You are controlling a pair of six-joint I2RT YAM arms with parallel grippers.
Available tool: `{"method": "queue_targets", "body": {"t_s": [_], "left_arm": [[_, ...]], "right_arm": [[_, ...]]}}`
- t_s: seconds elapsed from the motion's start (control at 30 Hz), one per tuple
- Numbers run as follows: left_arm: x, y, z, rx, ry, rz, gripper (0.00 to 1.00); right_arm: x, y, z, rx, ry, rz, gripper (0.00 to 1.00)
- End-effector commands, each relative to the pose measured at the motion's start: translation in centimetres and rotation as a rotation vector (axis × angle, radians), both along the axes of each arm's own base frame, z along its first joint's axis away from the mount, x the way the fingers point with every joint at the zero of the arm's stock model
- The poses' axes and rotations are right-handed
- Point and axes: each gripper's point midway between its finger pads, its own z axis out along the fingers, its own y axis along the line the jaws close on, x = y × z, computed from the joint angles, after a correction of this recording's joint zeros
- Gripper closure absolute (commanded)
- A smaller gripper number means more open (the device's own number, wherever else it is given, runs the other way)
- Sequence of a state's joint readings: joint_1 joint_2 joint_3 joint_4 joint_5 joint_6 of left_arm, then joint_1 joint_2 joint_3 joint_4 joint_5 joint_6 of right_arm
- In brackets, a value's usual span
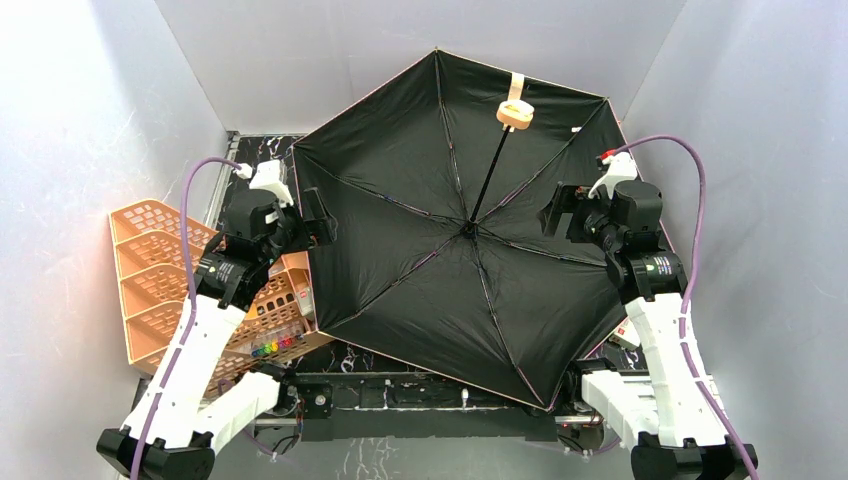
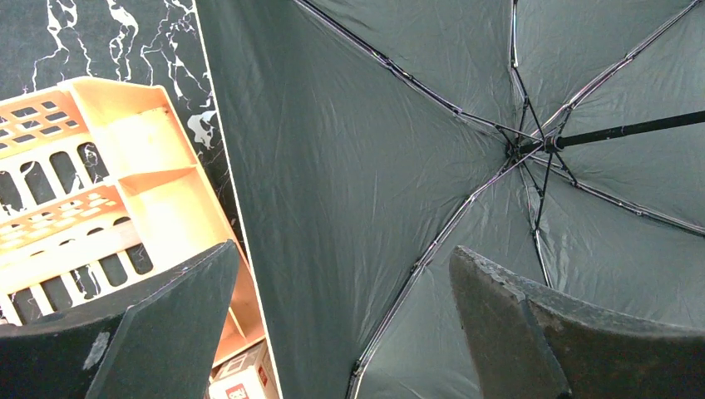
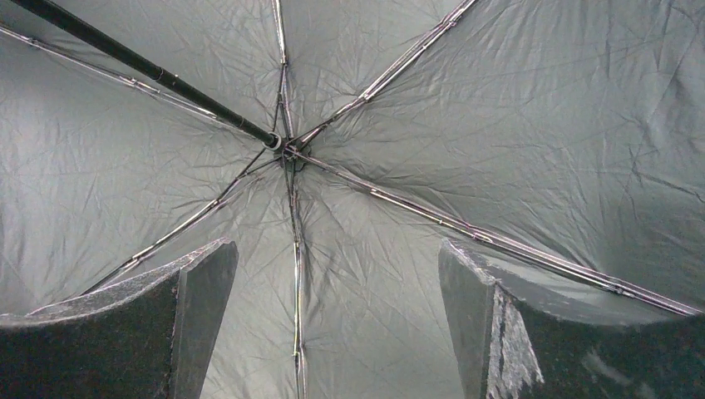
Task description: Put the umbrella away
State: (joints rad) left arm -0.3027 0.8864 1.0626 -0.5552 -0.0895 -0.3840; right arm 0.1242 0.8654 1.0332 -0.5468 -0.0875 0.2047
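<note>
Lying open, black inside upward, across the bench [image 1: 268, 148] between the empty, wide-spread left tool [image 2: 342, 249] and right tool [image 3: 334, 245], the umbrella [image 1: 420, 270] is judged light and floppy, best gripped by its stiff shaft [image 1: 490, 185].

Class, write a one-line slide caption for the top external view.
Open umbrella, black inside up, lies between left gripper and right gripper; orange rack at left.
</note>
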Motion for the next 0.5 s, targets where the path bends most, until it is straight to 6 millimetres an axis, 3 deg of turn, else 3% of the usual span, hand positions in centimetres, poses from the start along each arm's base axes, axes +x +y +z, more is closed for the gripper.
{"method": "queue_targets", "body": {"t_s": [0.0,0.2,0.47], "left_arm": [[-0.2,0.0,0.4,0.005,0.0,-0.014,0.02],[-0.2,0.0,0.8,0.006,0.0,-0.018,0.02],[-0.3,0.5,1.5,0.022,-0.004,0.0,0.02]], "right_arm": [[0.7,-0.5,2.9,-0.013,-0.104,-0.017,0.02],[0.6,-0.6,2.6,0.0,-0.094,-0.032,0.01],[0.1,2.4,3.1,0.065,-0.172,0.139,0.02]]}}
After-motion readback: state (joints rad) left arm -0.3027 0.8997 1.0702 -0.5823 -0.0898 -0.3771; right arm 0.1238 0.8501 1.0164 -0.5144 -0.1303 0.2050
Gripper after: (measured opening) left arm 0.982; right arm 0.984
